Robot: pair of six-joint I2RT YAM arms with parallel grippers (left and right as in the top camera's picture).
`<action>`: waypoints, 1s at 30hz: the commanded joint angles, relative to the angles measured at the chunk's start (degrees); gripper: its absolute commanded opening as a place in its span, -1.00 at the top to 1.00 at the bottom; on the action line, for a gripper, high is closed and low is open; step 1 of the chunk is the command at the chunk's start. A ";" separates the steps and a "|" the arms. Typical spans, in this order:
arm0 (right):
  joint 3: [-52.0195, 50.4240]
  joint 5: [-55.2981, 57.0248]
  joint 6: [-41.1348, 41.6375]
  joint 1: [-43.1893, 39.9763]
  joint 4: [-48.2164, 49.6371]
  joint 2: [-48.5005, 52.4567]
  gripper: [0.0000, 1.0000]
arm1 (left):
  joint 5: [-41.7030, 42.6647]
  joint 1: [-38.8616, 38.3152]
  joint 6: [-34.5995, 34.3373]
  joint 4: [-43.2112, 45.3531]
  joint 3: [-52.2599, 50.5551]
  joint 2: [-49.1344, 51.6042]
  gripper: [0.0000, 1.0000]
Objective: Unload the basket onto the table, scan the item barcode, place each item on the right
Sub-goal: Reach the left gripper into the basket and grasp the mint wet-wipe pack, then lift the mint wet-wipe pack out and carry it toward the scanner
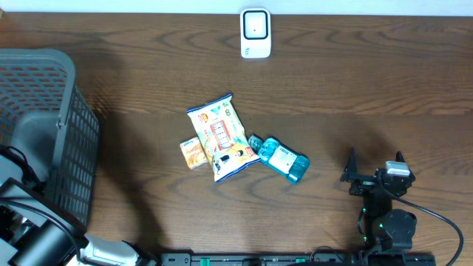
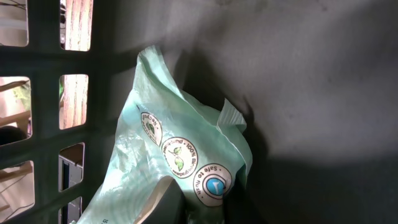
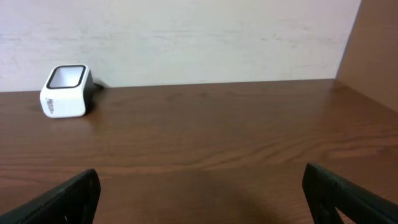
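Observation:
In the left wrist view my left gripper is down inside the grey basket, shut on a pale green wipes pack with round printed labels. Its dark fingers pinch the pack's lower part. No barcode shows on the pack. From overhead only the left arm shows beside the basket; its gripper is hidden. The white scanner stands at the table's far edge, also in the right wrist view as the scanner. My right gripper rests open at the front right, empty.
A white snack bag, a small orange packet and a blue bottle lie together mid-table. The basket's slotted wall stands close on the left of the pack. Bare wood lies between the right gripper and the scanner.

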 commanded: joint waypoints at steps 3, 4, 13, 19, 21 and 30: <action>-0.07 0.68 -0.85 -0.39 -0.15 -0.31 -0.99 | 8.72 0.42 -0.44 0.72 -1.84 2.71 0.86; -0.07 0.68 -0.85 -0.39 -0.15 -0.31 -0.99 | 9.90 0.42 -0.11 0.70 -1.01 2.23 0.86; -0.07 0.68 -0.85 -0.39 -0.15 -0.31 -0.99 | 24.52 0.42 4.33 1.42 10.78 -7.45 0.85; -0.07 0.68 -0.85 -0.39 -0.15 -0.31 -0.99 | 29.77 0.42 4.28 8.66 14.53 -18.29 0.85; -0.07 0.68 -0.85 -0.39 -0.15 -0.31 -0.99 | 31.36 0.42 4.31 11.72 14.53 -22.32 0.86; -0.07 0.68 -0.85 -0.39 -0.15 -0.31 -0.98 | 38.42 0.20 3.78 19.52 14.53 -36.83 0.86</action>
